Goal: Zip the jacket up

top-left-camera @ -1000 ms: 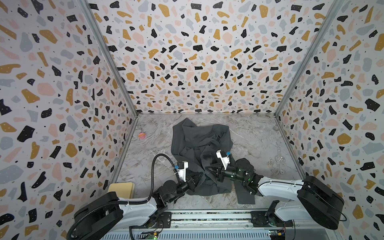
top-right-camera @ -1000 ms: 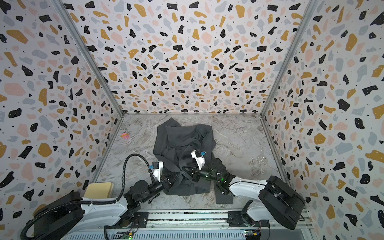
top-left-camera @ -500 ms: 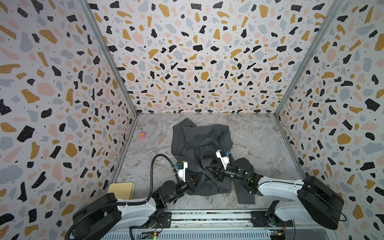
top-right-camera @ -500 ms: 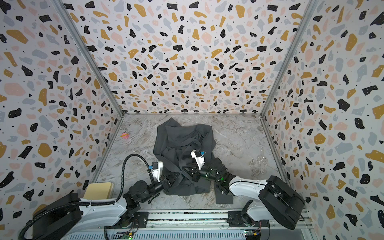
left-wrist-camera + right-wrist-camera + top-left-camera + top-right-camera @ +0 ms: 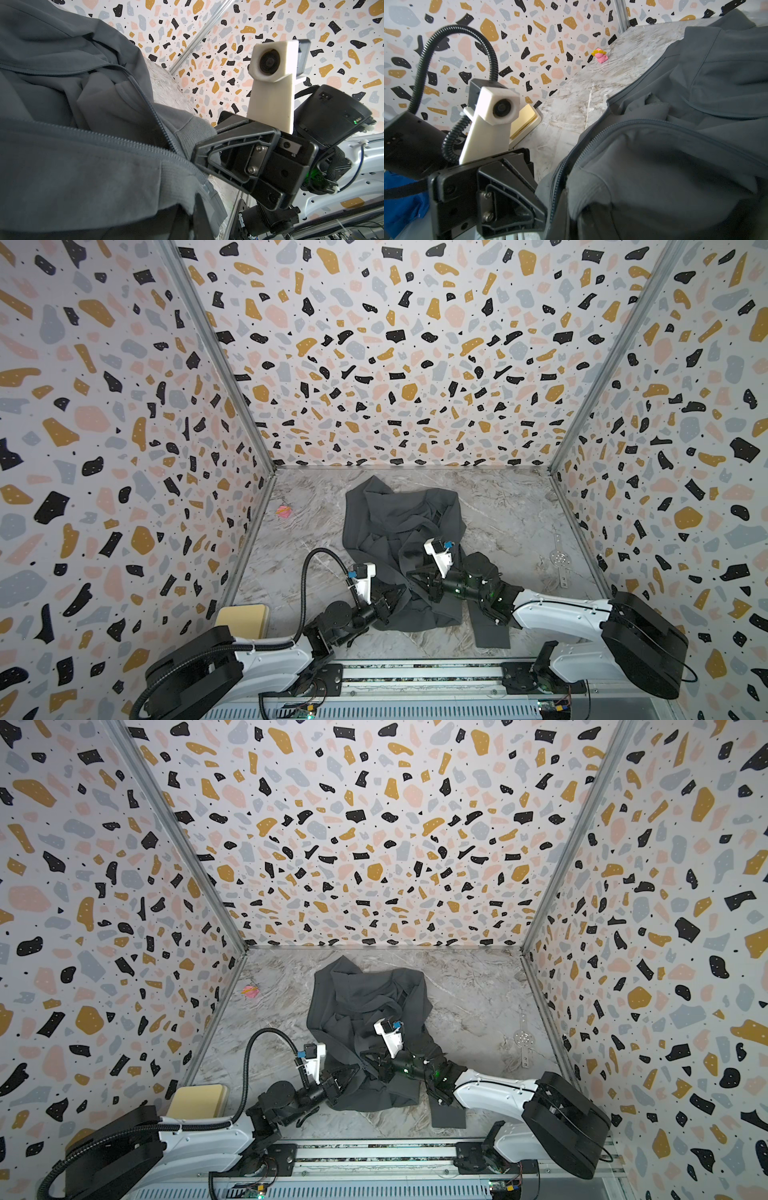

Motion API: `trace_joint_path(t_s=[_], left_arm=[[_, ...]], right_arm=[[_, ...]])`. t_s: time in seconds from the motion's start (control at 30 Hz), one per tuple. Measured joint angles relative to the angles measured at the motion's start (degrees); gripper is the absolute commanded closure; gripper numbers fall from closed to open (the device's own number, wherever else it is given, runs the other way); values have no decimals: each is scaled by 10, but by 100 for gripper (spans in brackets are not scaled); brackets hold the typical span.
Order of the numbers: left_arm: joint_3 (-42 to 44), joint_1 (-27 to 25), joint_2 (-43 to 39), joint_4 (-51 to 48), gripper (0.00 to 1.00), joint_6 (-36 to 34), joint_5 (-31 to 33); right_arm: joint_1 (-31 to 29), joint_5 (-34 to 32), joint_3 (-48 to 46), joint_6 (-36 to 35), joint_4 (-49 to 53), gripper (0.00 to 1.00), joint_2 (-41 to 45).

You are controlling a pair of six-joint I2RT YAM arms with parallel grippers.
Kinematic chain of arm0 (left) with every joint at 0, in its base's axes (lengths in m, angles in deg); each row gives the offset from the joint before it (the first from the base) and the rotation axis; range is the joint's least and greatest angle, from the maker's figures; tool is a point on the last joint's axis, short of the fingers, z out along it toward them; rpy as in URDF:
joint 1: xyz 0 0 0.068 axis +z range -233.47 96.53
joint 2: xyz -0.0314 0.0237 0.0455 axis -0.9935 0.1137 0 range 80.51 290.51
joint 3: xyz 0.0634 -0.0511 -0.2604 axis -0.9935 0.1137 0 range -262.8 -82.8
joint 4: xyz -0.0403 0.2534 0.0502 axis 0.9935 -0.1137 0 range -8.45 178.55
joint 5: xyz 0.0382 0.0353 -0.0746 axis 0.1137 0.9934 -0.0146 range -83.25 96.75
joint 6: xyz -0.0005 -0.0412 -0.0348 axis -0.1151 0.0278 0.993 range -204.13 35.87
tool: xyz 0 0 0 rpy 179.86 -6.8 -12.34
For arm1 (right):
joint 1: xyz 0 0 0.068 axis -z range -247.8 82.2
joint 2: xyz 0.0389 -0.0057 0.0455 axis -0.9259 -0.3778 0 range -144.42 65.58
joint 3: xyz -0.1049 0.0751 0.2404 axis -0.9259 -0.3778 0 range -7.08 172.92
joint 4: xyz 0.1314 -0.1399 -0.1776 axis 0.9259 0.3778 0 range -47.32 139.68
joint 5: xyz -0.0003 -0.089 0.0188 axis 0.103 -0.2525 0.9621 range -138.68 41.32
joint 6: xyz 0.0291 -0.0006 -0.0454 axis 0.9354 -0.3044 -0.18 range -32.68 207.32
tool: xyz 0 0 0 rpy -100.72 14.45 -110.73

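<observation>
We see jacket (image 5: pixel 401 526) crumpled mid-table (image 5: pixel 511 506), front unzipped, zipper halves apart in both wrist views. Left gripper (image 5: pixel 399 596) clenched on jacket's near hem at one side of opening. Right gripper (image 5: pixel 412 577) clenched on ribbed hem of other panel, just beside it. We note both grippers low, tips nearly meeting. Strip of jacket lies under right arm.

even bright light, soft shadows, wrist views warped.
</observation>
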Motion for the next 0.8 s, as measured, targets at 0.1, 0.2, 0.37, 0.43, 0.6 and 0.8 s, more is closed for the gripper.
trace_joint_path(t_s=[0.1, 0.2, 0.37, 0.43, 0.6, 0.8], left_arm=[[0, 0, 0, -3, 100, 0, 0], [0, 0, 2, -3, 100, 0, 0], [0, 0, 3, -8, 100, -2, 1], [0, 0, 3, -13, 100, -2, 1], [0, 0, 3, -16, 100, -2, 1], [0, 0, 3, -16, 100, -2, 1]], right_arm=[[-2, -11, 0, -6, 18, 100, 11], [-2, -21, 0, -9, 31, 100, 22], [0, -32, 0, -13, 47, 100, 42], [6, -30, -3, -10, 45, 100, 50], [19, -14, -19, 1, 34, 100, 63], [19, -5, -19, 8, 32, 100, 63]])
